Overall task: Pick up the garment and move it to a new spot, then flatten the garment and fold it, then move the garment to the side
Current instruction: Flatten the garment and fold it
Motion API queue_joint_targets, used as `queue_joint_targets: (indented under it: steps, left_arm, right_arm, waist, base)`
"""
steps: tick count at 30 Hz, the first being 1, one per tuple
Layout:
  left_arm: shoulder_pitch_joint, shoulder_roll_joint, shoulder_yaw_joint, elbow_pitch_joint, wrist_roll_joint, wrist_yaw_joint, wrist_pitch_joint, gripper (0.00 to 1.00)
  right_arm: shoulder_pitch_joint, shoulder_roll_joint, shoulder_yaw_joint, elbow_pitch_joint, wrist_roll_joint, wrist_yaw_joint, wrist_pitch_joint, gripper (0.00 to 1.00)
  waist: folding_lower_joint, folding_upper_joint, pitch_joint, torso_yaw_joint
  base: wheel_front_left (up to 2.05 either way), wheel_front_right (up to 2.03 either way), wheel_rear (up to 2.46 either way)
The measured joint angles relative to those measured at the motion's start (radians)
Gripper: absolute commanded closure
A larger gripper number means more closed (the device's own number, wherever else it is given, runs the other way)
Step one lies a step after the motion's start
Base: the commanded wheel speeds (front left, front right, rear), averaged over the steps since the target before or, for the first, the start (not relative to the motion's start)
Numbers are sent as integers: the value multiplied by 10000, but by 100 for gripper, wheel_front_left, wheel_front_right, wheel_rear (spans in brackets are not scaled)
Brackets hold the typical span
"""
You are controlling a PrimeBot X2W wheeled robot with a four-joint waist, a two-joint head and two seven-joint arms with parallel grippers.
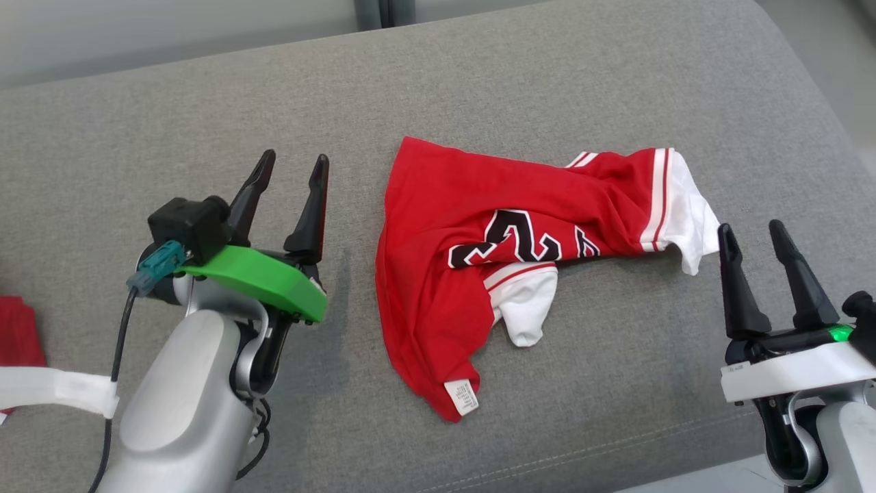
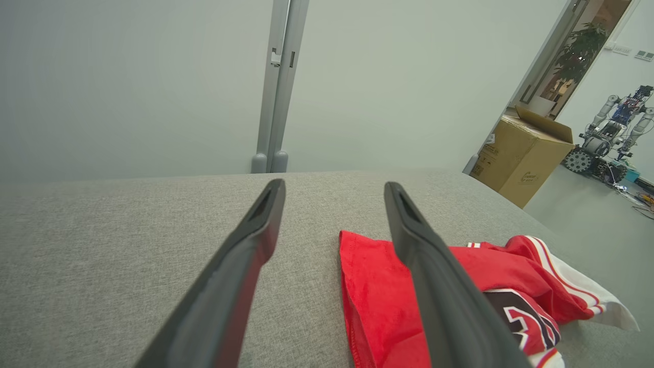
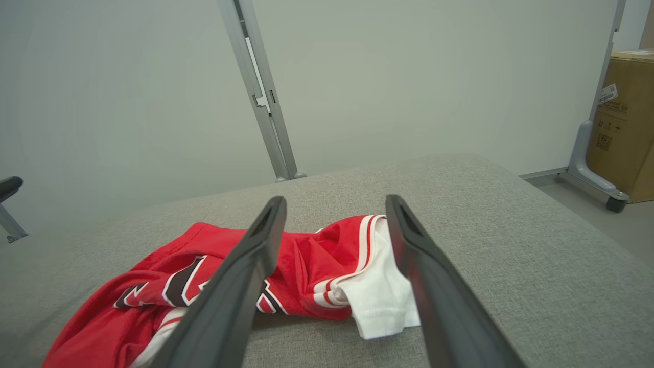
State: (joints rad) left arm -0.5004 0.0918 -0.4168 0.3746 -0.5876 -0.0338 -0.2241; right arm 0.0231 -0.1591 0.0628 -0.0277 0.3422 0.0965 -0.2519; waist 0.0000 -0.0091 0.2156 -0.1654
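Grey cushion (image 1: 547,82) carries one red-and-white garment (image 1: 438,274), crumpled, with its sleeves twisted, neither flattened nor folded. Two grippers flank the garment: the left gripper (image 1: 295,157) just off its left edge and the right gripper (image 1: 751,227) beside its white sleeve, each with two fingers spread and holding nothing. Flattening, folding and the move aside all appear undone. One red scrap (image 1: 17,329) lies far left of the garment.

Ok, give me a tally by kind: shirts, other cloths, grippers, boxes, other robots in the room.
Shirts: 1, the red shirt on the cushion.
Other cloths: 1, a red cloth at the left edge, kind unclear.
Grippers: 2, left gripper and right gripper, both open.
Boxes: 1, the box.
Other robots: 1, the robot by the doorway.
Total: 6.
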Motion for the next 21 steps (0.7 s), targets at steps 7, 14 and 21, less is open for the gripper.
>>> queue_joint_targets:
  steps: [7, 14, 21]
  left_arm:
    - [953, 247, 543, -445, 94, 493, -163, 0]
    - [1844, 322, 723, -844, 134, 790, -244, 0]
    - [2377, 284, 667, -1363, 198, 794, -247, 0]
  right_arm:
    - [-111, 159, -196, -261, -8, 0, 0, 0]
    - [-104, 151, -17, -215, -148, 84, 0, 0]
    - [343, 61, 132, 307, -194, 86, 0, 0]
  waist:
    - [0, 0, -346, 333]
    - [0, 0, -597, 630]
    - [0, 0, -772, 932]
  base:
    - [0, 0, 0]
    - [0, 0, 0]
    - [0, 0, 0]
